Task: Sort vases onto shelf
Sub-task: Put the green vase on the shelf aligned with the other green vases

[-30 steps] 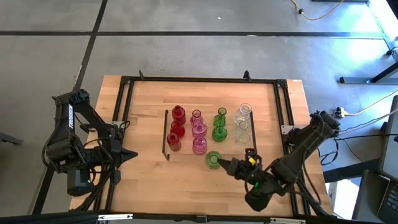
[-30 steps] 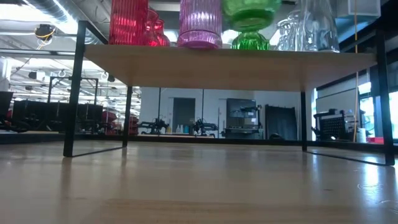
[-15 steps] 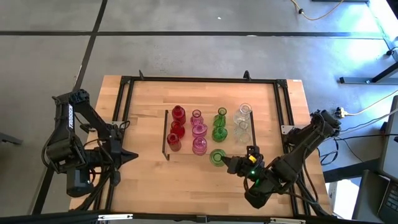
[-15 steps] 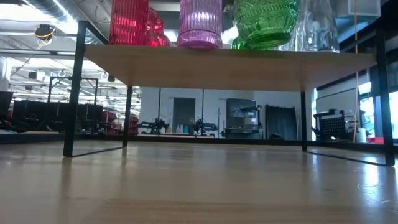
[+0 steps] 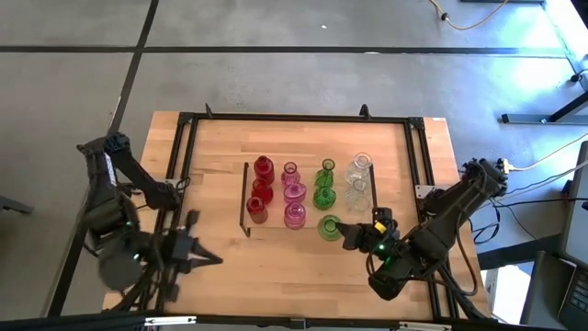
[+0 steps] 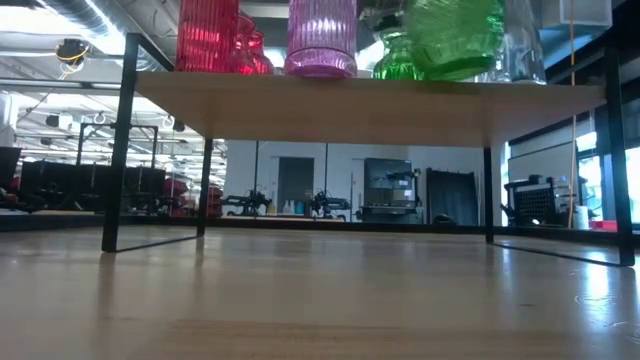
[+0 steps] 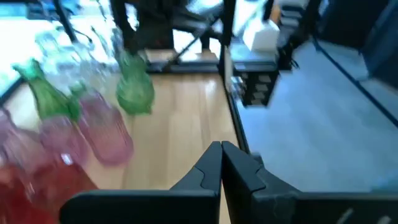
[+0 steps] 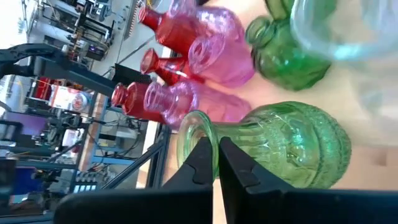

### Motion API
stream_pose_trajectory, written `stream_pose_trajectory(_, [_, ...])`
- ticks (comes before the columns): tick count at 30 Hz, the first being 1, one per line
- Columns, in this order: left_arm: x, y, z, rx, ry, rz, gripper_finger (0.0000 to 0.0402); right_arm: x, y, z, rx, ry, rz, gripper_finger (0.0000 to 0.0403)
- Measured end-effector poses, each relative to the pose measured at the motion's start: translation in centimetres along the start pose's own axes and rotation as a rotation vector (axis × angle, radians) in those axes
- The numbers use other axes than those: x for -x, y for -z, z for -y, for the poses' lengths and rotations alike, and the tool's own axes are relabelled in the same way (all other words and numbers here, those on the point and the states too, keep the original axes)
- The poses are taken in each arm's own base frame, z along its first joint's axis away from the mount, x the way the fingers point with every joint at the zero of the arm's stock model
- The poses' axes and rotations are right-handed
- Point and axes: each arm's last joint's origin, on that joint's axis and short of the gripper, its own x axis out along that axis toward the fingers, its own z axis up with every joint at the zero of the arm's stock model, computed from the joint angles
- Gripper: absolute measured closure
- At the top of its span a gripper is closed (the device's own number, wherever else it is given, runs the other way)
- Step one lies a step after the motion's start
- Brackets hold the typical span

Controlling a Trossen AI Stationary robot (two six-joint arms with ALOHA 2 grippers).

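High view: the shelf [image 5: 366,223] is standing near the middle of the tabletop [image 5: 220,147], carrying the vases in four colour columns — red vases [image 5: 261,190] toward its left edge, pink vases [image 5: 294,196], then green vases [image 5: 325,185], and clear vases [image 5: 358,181] toward its right edge. A round-bellied green vase [image 5: 329,227] is sitting at the shelf's front edge, at the front of the green column, with the right gripper [image 5: 350,237] reaching to its rim from the right. The left gripper [image 5: 208,259] is hanging over the tabletop's front-left part, well apart from the shelf.

Right wrist view: what the overhead picture cannot resolve is showing here — the right fingers [image 8: 202,163] are lying nearly together, pinching the lip of the green vase [image 8: 283,146].

Left wrist view: the left fingers [image 7: 211,172] are pressing together on nothing, pointing along the bare wood beside the shelf.

Low view: the shelf's underside and black legs [image 6: 122,140] are showing, with the green vase [image 6: 455,38] leaning tilted beside the upright front pink vase [image 6: 321,36] and front red vase [image 6: 207,34].
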Motion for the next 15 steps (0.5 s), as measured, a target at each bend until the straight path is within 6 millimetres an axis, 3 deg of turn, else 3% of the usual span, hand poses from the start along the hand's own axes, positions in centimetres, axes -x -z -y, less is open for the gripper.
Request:
stream_pose_trajectory(8, [-6.4, -4.3, -3.5, 0.072, 0.059, 0.105, 0.0401, 0.3, -0.6, 0.2, 0.032, 0.013, 0.013, 0.0403])
stream_pose_trajectory(15, [-14.6, -4.9, -5.2, 0.177, 0.128, 0.116, 0.0401, 0.3, -0.7, 0.2, 0.042, 0.008, 0.027, 0.0403])
